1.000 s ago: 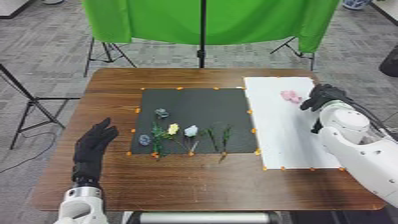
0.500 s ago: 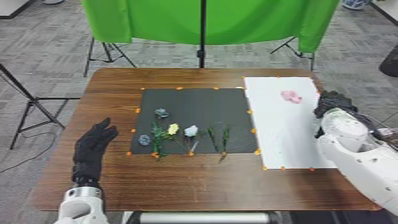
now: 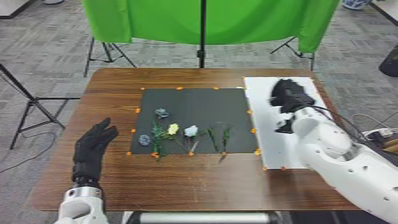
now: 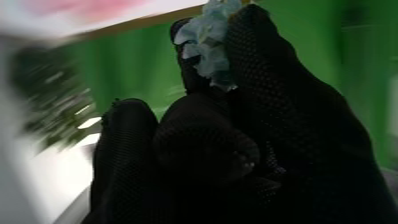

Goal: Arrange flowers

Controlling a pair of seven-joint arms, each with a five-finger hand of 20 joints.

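Note:
My right hand (image 3: pixel 290 93) is over the upper part of the white sheet (image 3: pixel 270 145). In the right wrist view, the right hand (image 4: pixel 293 100) pinches a pale blue-green flower (image 4: pixel 210 42) between its fingertips. A blurred pink flower (image 4: pixel 84 9) lies on white beyond it. On the dark mat (image 3: pixel 200 102) are a blue-grey flower (image 3: pixel 161 113), a dark blue flower (image 3: pixel 144 140), a yellow flower (image 3: pixel 173 129), a white flower (image 3: pixel 191 131) and green stems (image 3: pixel 226 138). My left hand (image 3: pixel 91 145) hovers left of the mat, its fingers straight.
The brown table (image 3: pixel 204 185) carries both sheets, with orange tabs along their edges. A green cloth (image 3: pixel 160 20) hangs behind the table on a stand. Blurred green foliage (image 4: pixel 58 95) shows beside the hand in the right wrist view.
My right hand has moved from the sheet's right edge inward and away from the robot, now covering the spot where the pink flower showed. The left hand has not moved.

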